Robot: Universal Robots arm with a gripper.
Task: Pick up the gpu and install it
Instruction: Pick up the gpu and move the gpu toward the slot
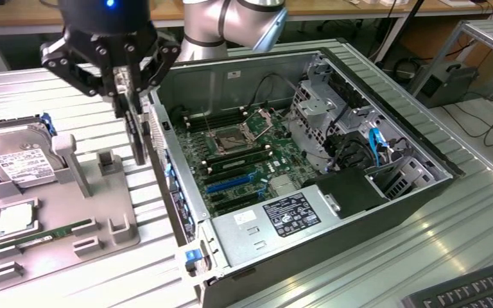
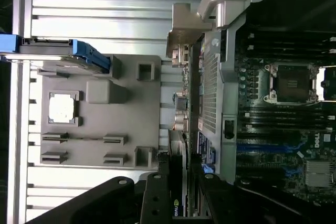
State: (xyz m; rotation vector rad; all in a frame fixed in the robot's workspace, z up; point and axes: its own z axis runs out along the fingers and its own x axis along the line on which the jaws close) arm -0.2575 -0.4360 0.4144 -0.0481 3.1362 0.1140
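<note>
Black two-finger gripper is pinched onto the gpu, a thin flat dark circuit card w/ a silver end bracket. In the wrist view the pads press both faces, w/ the card's green-logo edge between them. Card hangs upright, edge-on, in the air, just beside the outer wall of the open grey-metal pc case, above the gap btw. case and the grey moulded parts fixture. It's not in the case yet; the blue expansion slot on the green motherboard is bare.

Step in hand, as I judge it: carry & line-up. To do it well:
- keep the card plumb and clear the case rim w/ margin
- get the contact edge parallel to the slot before any push
- watch for slip or tilt, since the grip is on a thin board

Fixture carries a silver hard drive w/ white label, a square cpu chip and a narrow green memory stick. All sit on a ribbed aluminium-profile tabletop.

Room: wooden benches behind, loose cables on the floor at the exterior view's right, and a black keyboard at the table corner.
</note>
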